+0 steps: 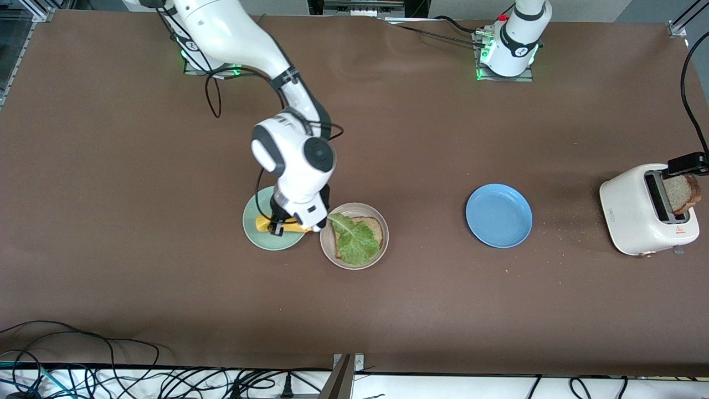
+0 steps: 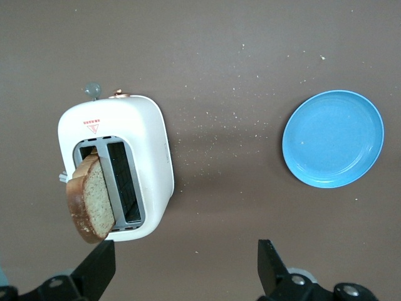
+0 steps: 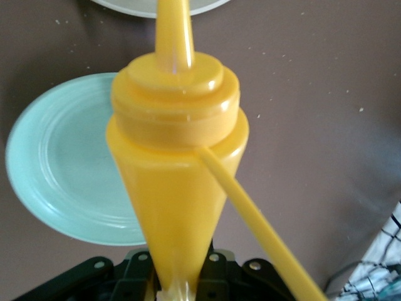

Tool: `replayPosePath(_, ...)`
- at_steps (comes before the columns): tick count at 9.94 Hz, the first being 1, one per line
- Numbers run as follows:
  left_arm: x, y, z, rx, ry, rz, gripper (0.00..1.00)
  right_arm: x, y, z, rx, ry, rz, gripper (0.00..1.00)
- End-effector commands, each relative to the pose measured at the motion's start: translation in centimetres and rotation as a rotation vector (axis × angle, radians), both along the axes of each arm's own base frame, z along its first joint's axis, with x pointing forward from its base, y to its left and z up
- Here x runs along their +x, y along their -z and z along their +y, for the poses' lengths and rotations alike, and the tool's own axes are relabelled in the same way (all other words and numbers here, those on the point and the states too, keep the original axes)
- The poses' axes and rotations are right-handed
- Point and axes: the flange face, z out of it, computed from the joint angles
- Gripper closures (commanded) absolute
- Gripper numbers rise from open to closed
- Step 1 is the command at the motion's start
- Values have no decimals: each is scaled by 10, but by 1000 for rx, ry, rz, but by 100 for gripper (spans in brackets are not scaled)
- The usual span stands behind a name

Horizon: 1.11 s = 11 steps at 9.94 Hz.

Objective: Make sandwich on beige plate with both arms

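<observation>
The beige plate (image 1: 381, 247) holds one brown bread slice (image 1: 374, 226) with a green lettuce leaf (image 1: 354, 241) on top. My right gripper (image 1: 285, 219) is shut on a yellow squeeze bottle (image 1: 265, 223), held tilted over the mint green plate (image 1: 253, 231) beside the beige plate. In the right wrist view the bottle (image 3: 178, 163) fills the middle, and its nozzle points toward the beige plate's rim (image 3: 207, 6). A second bread slice (image 1: 682, 193) sticks out of the white toaster (image 1: 631, 210). My left gripper (image 2: 185, 248) is open and empty, high above the table beside the toaster (image 2: 150, 144).
A blue plate (image 1: 498, 215) lies between the beige plate and the toaster, and also shows in the left wrist view (image 2: 333, 139). Crumbs lie scattered around the toaster. Cables run along the table edge nearest the front camera.
</observation>
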Motion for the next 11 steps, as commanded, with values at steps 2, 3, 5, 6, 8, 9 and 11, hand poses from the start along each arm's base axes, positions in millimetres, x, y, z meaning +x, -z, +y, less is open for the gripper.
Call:
replayPosePath(2,6,-4,7,27,9,-5,0,-16,20,15,-140,-4,-89,80)
replayPosePath(3,13,9,9,29,-4,9,0,-18,29,15,-156,-13,-87,81)
replayPosePath(5,17,21,24,20,-30,3,0,-20,39,17,-174,-15,-95,94)
replayPosePath(6,24,55,40,22,-44,38,0,-25,44,23,-190,-23,-117,100)
replayPosePath(8,14,61,89,37,-96,10,0,-33,53,30,-209,-11,-147,100)
replayPosePath(9,12,63,110,51,-117,-32,0,-33,55,30,-211,-10,-146,100)
replayPosePath(11,6,87,140,50,-125,-25,0,-30,48,28,-204,-10,-148,100)
